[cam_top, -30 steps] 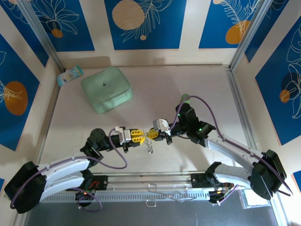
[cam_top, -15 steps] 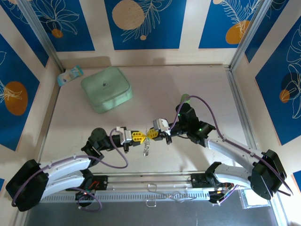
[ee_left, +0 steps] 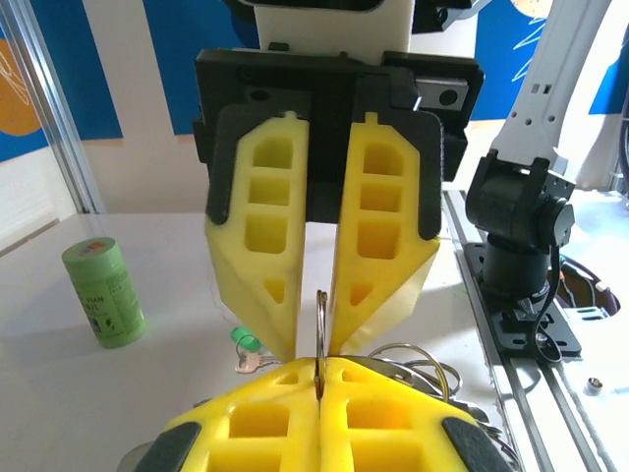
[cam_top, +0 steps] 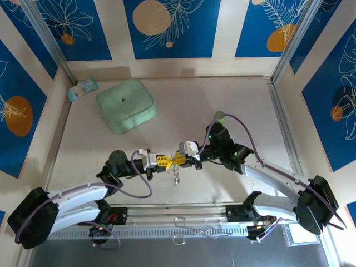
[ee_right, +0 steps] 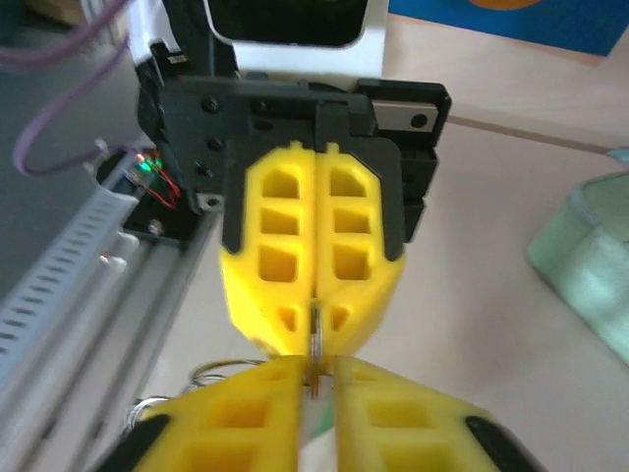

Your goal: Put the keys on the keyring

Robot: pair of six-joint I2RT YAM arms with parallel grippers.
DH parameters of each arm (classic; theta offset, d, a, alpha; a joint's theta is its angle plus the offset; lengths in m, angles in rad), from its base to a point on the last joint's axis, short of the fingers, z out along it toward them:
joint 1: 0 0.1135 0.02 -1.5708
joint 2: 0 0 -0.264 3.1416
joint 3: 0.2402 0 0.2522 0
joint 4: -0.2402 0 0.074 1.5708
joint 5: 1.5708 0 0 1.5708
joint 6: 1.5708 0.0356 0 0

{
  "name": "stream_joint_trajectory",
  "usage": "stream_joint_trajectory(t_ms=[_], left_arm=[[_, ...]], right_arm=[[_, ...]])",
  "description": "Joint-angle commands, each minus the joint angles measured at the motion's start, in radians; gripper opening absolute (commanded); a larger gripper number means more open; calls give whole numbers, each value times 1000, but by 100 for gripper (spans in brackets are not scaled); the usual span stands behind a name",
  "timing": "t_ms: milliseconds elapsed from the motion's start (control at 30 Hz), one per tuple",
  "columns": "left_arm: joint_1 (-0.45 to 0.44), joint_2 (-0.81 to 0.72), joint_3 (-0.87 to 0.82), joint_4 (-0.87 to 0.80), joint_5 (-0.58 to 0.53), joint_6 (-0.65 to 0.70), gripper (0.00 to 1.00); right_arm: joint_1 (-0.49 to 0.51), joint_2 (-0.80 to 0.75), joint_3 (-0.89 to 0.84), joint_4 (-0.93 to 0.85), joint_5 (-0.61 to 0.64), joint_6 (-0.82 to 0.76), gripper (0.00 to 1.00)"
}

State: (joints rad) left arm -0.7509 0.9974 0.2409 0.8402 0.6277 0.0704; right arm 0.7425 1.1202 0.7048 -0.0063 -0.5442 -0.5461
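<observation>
My left gripper (cam_top: 168, 161) is shut on a thin metal ring of the keyring (ee_left: 320, 324), which stands edge-on above its yellow fingertips. My right gripper (cam_top: 180, 159) faces it tip to tip. Its jaws stand a little apart on either side of the same ring (ee_right: 314, 346), so it is open. Silvery links of the keyring (cam_top: 176, 177) hang below the two grippers, above the table. More loops (ee_left: 423, 362) lie behind my left fingers. One of the keys (ee_left: 245, 338), green-headed, hangs in the air just below the grippers, next to a small silver key (ee_left: 248, 363).
A green cylinder (ee_left: 103, 292) stands upright on the table; in the top view the cylinder (cam_top: 219, 117) is behind the right arm. A mint-green square box (cam_top: 126, 104) and a small packet (cam_top: 83, 88) sit at the back left. The rail (cam_top: 183, 214) runs along the near edge.
My left gripper has closed fully on the ring. My right gripper's jaws, shut before, have come apart. Both grippers have hardly moved, and the hanging links have swung.
</observation>
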Motion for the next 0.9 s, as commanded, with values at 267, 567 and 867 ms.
stream_joint_trajectory(t_ms=[267, 567, 867], left_arm=[[-4, -110, 160, -457, -108, 210, 0], [-4, -104, 194, -525, -120, 244, 0], [-3, -110, 242, -648, -145, 287, 0]], right_arm=[[-15, -58, 31, -174, 116, -32, 31], [-14, -92, 39, -183, 110, -10, 32], [1, -88, 49, -215, 146, -43, 32]])
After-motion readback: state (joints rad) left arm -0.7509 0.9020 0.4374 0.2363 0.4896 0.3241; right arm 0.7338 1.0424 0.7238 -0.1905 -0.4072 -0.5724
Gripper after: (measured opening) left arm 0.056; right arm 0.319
